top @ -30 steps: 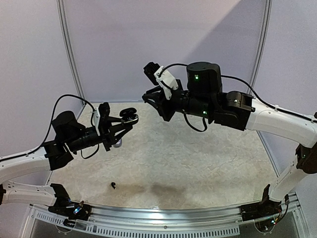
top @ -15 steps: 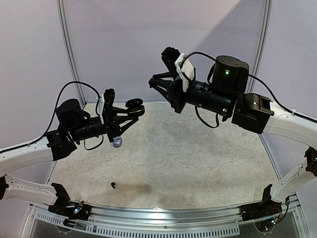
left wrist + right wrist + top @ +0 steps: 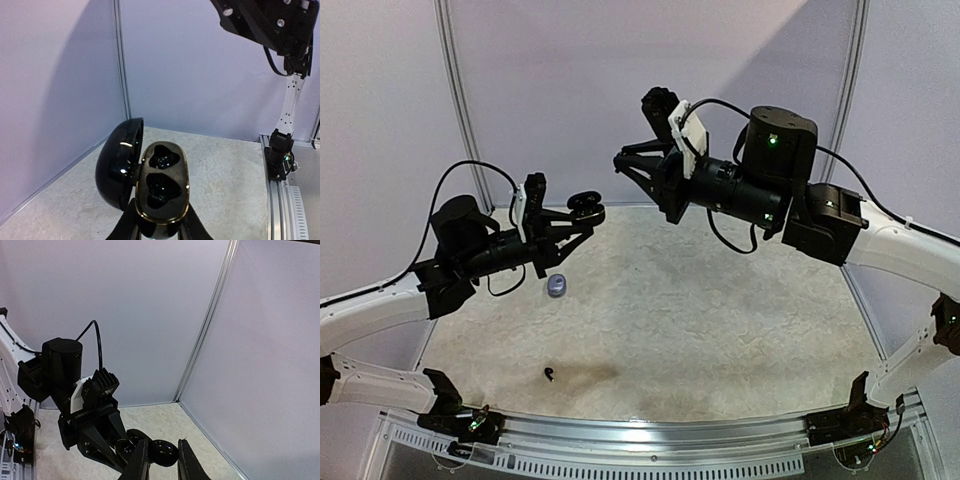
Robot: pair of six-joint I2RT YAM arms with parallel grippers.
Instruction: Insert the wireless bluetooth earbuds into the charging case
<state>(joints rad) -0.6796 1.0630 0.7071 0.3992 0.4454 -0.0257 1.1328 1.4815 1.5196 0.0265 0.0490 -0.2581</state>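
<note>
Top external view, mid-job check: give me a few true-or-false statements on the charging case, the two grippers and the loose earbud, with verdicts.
1. The charging case has its lid swung open. True.
2. The left gripper is shut on the charging case. True.
3. The charging case rests on the table. False: it is held in the air, clear of the table.
4. The right gripper is down at the table surface. False: it hangs high above the table, up beside the charging case and apart from it.
5. No earbud lies on the table. False: a black earbud lies there, near the front edge.
</note>
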